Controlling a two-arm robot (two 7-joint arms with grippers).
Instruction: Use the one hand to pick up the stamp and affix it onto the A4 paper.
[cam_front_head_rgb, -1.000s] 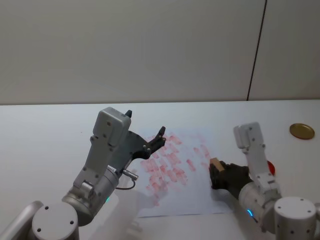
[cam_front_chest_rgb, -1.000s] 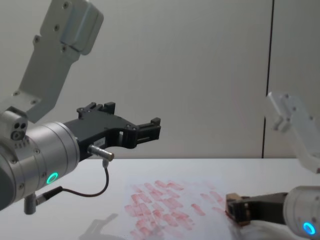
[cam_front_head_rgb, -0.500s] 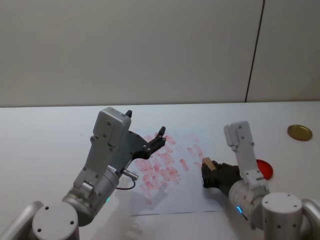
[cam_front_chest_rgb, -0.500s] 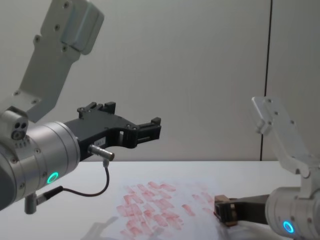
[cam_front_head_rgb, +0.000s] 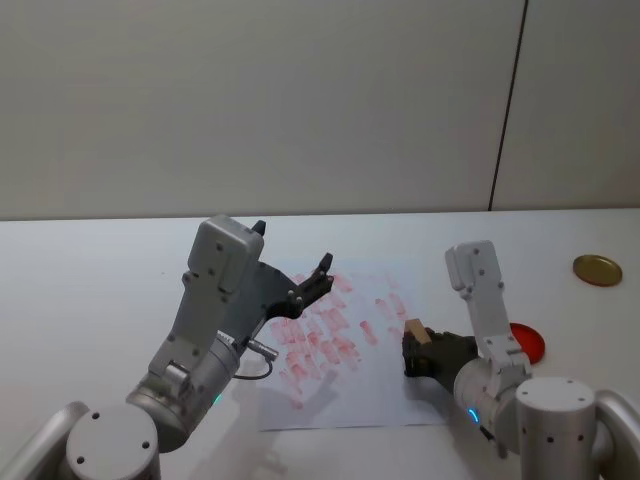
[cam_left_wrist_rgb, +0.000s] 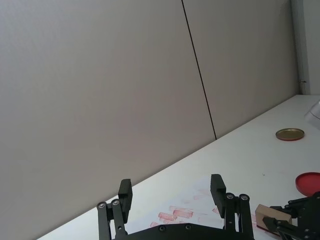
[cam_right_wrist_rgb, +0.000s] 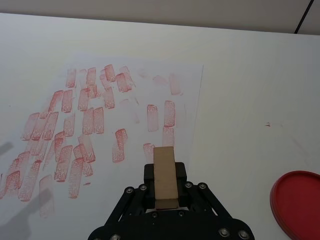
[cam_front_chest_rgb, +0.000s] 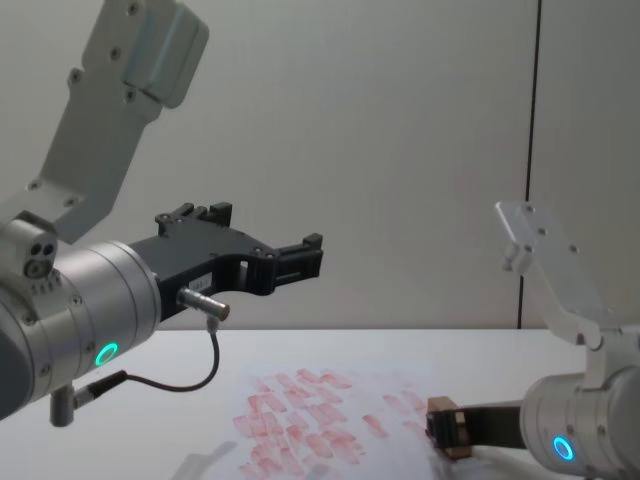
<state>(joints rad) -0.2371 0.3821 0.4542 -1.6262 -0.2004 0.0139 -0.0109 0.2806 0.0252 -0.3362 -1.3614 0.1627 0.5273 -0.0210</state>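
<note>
The left gripper (cam_front_head_rgb: 312, 283) is hovering in the air above the 9 o'clock side of the A4 paper (cam_front_head_rgb: 350, 405), with its jaws standing wide apart and holding nothing; a thin cable (cam_front_chest_rgb: 190, 380) is hanging in a loop beneath its wrist. The A4 paper is lying flat on the white table (cam_front_head_rgb: 90, 300), and rows of red stamp marks (cam_front_head_rgb: 320, 340) are covering its left and middle areas. At the 3 o'clock edge of the sheet, the right gripper (cam_front_head_rgb: 415, 352) is reaching in low over the table, and its jaws are clamping the stamp (cam_front_head_rgb: 417, 334) from both sides. The stamp is sitting just inside the paper's 3 o'clock margin, close to the outermost marks; contact between its lower face and the sheet cannot be confirmed. A round red ink pad (cam_front_head_rgb: 528, 341) is lying on the table at 3 o'clock from the stamp, near it but apart. A round gold lid (cam_front_head_rgb: 597, 268) is lying at 1 o'clock from the ink pad, well apart from it.
</note>
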